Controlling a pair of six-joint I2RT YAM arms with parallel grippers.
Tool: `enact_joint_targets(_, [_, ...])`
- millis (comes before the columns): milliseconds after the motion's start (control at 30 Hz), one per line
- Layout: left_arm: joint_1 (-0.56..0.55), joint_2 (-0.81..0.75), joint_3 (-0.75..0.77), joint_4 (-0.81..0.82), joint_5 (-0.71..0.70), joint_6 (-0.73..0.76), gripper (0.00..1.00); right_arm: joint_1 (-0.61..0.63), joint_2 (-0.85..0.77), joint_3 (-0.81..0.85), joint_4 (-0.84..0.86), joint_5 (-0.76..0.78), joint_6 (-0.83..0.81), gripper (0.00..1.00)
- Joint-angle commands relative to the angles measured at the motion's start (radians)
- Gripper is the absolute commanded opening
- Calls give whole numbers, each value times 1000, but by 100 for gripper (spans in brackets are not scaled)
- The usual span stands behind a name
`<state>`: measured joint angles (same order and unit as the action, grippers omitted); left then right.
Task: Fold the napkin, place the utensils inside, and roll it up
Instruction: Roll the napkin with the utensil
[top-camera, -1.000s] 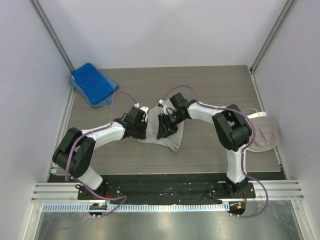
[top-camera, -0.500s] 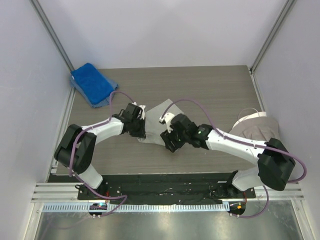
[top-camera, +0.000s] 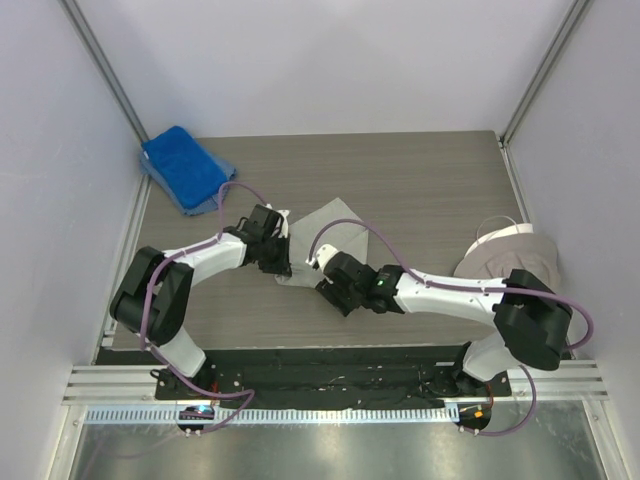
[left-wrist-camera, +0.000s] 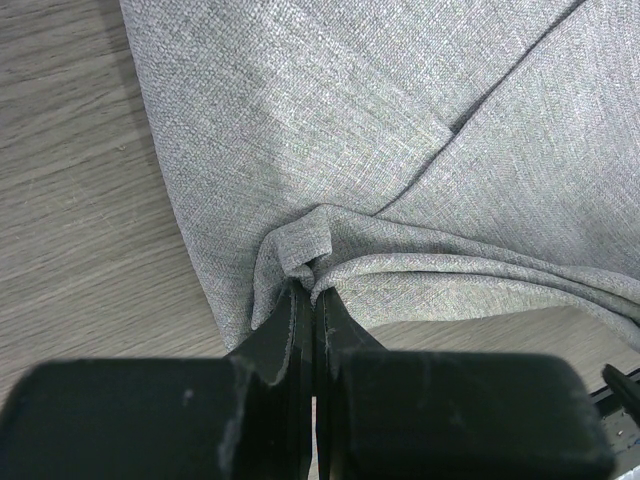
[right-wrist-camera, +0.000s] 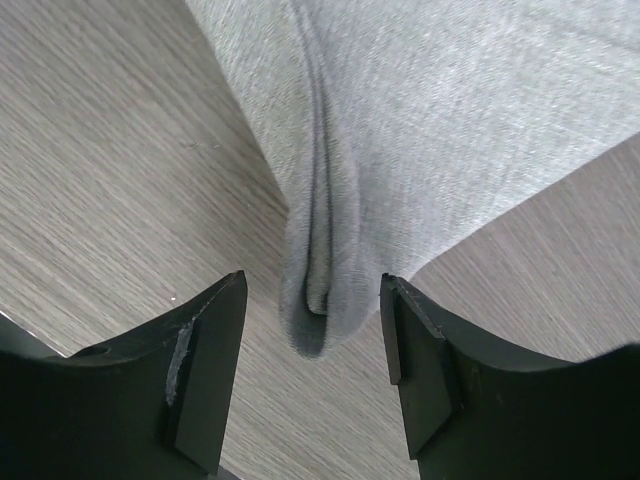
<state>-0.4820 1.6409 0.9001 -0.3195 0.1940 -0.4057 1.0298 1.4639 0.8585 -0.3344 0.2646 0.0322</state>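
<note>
**Napkin.** The napkin was found on the bench, about midway between the far and near edges and somewhat toward the left edge. It was not laid flat. One corner was spread toward the far edge, while the near part was gathered into folds under both arms.

**Left claw.** The left claw was recorded at the napkin's left side. In the left wrist view the left claw was seen clenched, with a small bunched fold of the napkin edge pinched between its tips. Creases were seen running away from the pinched spot across the cloth.

**Right claw.** The right claw was recorded at the napkin's near end, close to the left claw. In the right wrist view it was seen released. A narrow doubled tip of the napkin lay on the bench between the fingers. The tip was not gripped. Whether either finger touched the cloth could not be told.

**Other items.** A bright blue towel was noted at the far left corner. A beige-grey cloth with a white edge was noted at the right edge. Both lay well apart from the napkin.
</note>
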Motion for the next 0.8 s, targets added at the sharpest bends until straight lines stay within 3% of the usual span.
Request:
enact_joint_targets(0, [-1, 20, 5, -29, 9, -4, 0, 15, 25, 4, 48, 19, -14, 62])
enact_joint_targets(133, [0, 20, 5, -32, 4, -4, 0, 13, 82, 22, 11, 77, 4, 59])
enact_joint_targets(333, [3, 16, 5, -41, -18, 1, 0, -27, 148, 62, -63, 15, 9, 26])
enact_joint_targets(400, [6, 17, 10, -47, -22, 2, 0, -31, 145, 74, -74, -91, -6, 15])
enact_joint_targets(533, [13, 22, 16, -56, -25, 5, 0, -74, 138, 105, -95, -329, -21, 8])
enact_joint_targets(767, [28, 37, 20, -73, -34, 8, 0, -232, 213, 135, -164, -672, -28, 4])
